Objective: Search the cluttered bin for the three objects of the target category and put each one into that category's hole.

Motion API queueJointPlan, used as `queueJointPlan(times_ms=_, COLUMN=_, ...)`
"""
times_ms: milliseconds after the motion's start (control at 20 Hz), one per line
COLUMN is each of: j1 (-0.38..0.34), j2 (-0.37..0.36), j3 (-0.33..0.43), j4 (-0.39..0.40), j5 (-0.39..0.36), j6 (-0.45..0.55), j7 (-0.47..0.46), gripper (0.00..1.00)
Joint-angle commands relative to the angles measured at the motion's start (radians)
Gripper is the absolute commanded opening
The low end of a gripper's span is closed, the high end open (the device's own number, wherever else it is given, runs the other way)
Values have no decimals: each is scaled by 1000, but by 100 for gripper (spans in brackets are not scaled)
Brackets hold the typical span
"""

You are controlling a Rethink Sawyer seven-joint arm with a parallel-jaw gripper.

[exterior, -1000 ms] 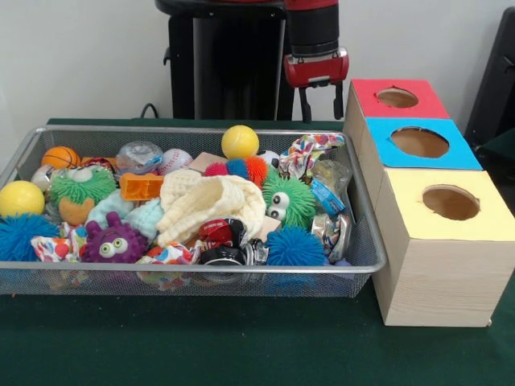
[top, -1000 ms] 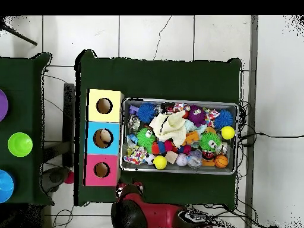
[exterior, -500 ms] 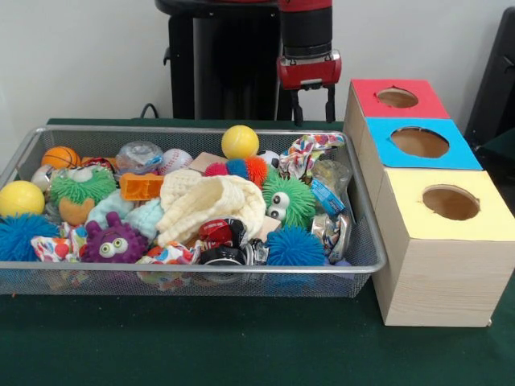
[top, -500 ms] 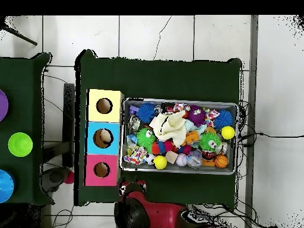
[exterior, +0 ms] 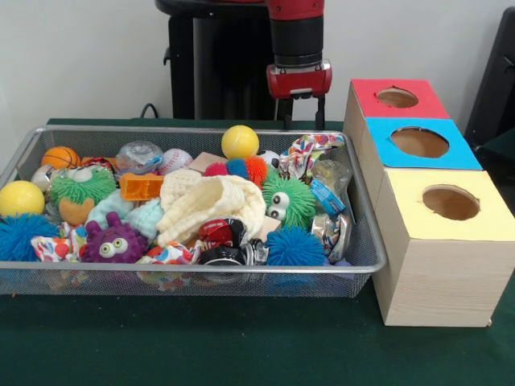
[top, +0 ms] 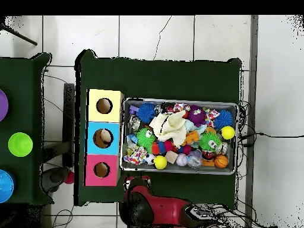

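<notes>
Gripper: the gripper (exterior: 302,112) hangs empty above the bin's far rim at about 1 o'clock, its two dark fingers (exterior: 320,112) spread apart with a clear gap.
Bin: the bin (exterior: 193,277) sits on the green tabletop (exterior: 241,346), packed to the brim (what a jumble!).
Cloth one: the first printed cloth (exterior: 310,150) lies at the bin's 1 o'clock corner, just under the gripper.
Cloth two: the second printed cloth (exterior: 166,256) sits against the near wall at 6 o'clock.
Cloth three: the third printed cloth (exterior: 56,246) is bunched at 8 o'clock beside the purple fuzzy toy (exterior: 115,240).
Hole: the hole (exterior: 451,203) is in the yellow-topped box (exterior: 438,269), touching the bin's right end.
Centre: the cream knitted cloth (exterior: 209,203) is heaped mid-bin.
</notes>
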Motion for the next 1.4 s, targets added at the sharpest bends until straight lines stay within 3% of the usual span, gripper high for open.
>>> queueJointPlan(times_ms=50, j1=14, j2=73, j3=-10, j4=-207, j5=-1, j6=33, j7=104, gripper=100)
queueJointPlan(times_ms=800, j1=34, j2=87, j3=-10, j4=-202, j5=47, j6=23, j7=168, gripper=100)
queueJointPlan(times_ms=1050, j1=49, j2=-98, j3=-6, j4=-147, j5=111, j6=291, j7=135, gripper=100)
queueJointPlan(times_ms=1250, j1=75, j2=-225, j3=-16, j4=-155, j5=159, j6=521, j7=115, gripper=100)
queueJointPlan(times_ms=1400, j1=75, j2=-254, j3=-6, j4=-170, j5=161, j6=585, j7=120, gripper=100)
